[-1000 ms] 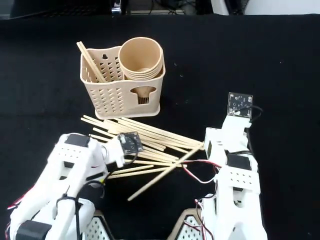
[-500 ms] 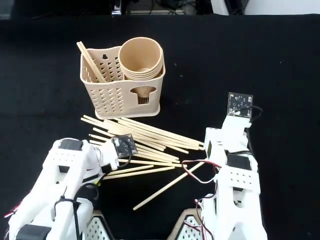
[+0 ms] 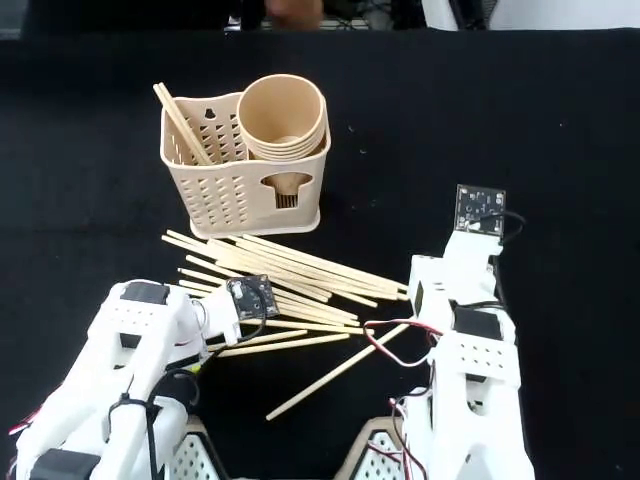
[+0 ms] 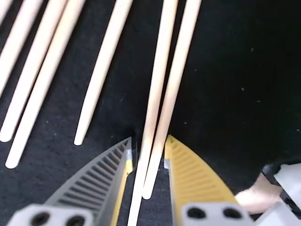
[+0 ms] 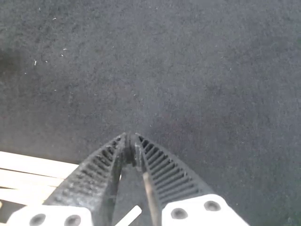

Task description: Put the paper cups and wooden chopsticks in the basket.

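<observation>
Cropped chopsticks [image 4: 155, 94] straddled by left hand [image 4: 148, 140]

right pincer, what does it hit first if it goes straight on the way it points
Likely the bare table: the shut right pincer points down at it, chopsticks lying off to one side.

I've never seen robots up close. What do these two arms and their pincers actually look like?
The left arm and right arm are blocky white shells with black parts at the joints; thin red and white wires loop beside the right one. The left gripper has ribbed, tapering fingers, one grey, one yellow; the right gripper has black ones.
</observation>
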